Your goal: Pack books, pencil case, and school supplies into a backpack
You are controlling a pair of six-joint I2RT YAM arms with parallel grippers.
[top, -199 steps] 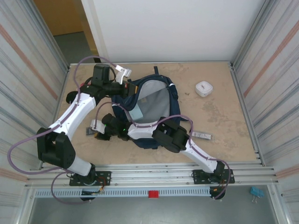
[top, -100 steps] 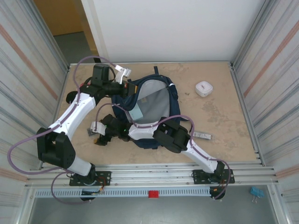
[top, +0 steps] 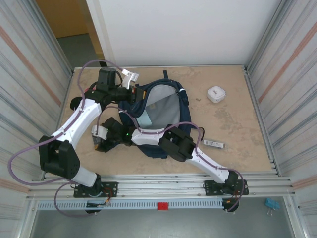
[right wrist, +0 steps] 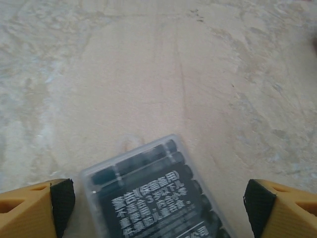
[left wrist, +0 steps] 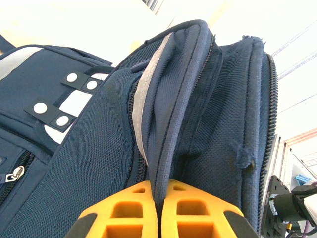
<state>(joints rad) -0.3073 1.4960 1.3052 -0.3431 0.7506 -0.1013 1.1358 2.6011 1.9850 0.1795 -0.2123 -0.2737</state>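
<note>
The navy backpack (top: 163,111) lies open in the middle of the table, grey lining up, with a pale teal flat item (top: 143,120) inside. My left gripper (top: 127,94) is shut on the backpack's upper left rim; in the left wrist view the yellow fingers (left wrist: 133,210) pinch a fold of navy fabric (left wrist: 171,124). My right gripper (top: 100,138) reaches across to the table left of the backpack. It stands open over a clear plastic box (right wrist: 153,198) of dark sticks with white lettering, one pad (right wrist: 62,201) on each side, apart from it. The books are out of view.
A white rounded case (top: 216,94) sits at the back right. A small flat packet (top: 214,144) lies right of the backpack. Ribbed metal walls (top: 29,74) close in both sides, and a rail (top: 158,181) runs along the near edge.
My right gripper's jaws have spread wide, and the arm has shifted slightly left and away from me over the clear box. The left arm and backpack have not moved.
</note>
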